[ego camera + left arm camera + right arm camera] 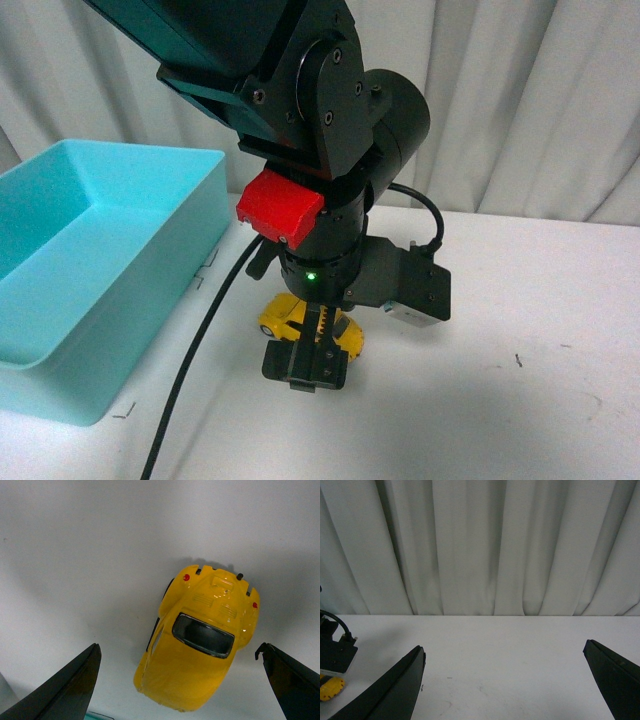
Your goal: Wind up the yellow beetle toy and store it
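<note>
Hovering over the car w/ jaws wide apart, the left gripper [305, 372] has the yellow beetle toy [200, 650] between its fingers. Neither finger touches it in the left wrist view. The toy stands wheels-down on the counter [520, 400], just beside the turquoise bin [150, 330], on the bin's right.

Its body looks skewed vs. the finger line, so I'd turn the wrist a little first, then drop and close on the flanks approx. at the doors, not on the wheels. The shell is glossy and round, prob. slippery, so grip low and keep the wheels on the counter for a pull-back wind.

The right gripper [505, 655] is also apart and empty, well apart from the bin.
</note>
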Controlling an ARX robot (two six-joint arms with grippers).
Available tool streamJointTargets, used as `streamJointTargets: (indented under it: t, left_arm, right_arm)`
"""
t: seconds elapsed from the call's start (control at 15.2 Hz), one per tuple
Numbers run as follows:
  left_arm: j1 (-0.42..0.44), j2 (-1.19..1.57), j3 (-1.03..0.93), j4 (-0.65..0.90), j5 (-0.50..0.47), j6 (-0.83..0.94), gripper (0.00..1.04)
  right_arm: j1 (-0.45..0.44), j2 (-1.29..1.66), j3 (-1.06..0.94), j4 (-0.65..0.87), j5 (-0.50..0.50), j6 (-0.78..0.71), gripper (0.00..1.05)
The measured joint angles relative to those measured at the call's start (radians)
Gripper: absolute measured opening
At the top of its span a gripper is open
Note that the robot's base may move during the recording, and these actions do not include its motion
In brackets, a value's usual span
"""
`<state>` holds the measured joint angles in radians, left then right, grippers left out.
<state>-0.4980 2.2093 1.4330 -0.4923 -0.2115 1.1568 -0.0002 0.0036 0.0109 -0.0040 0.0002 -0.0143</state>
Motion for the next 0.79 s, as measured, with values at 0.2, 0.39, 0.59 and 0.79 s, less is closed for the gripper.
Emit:
streamJointTargets:
  t: [0.2,0.39,0.59,0.79]
  left_arm:
    - [0.022,0.03,0.001,0.026,0.001,-0.002,0.57]
    - [0.03,0.03,0.026,-0.006,0.024,0.014,0.41]
    - [-0.005,0.024,0.064,-0.093,0.116,0.18,0.41]
    - [-0.042,-0.124,0.151,-0.167,0.31,0.134,0.41]
  right_arm:
    - [0.0,0.0,0.0,0.0,0.0,0.0,0.98]
    - [0.0,0.0,0.0,0.0,0.0,0.0,0.98]
    - [0.0,0.0,0.0,0.0,0.0,0.0,0.98]
    - [0.0,0.0,0.0,0.0,0.0,0.0,0.98]
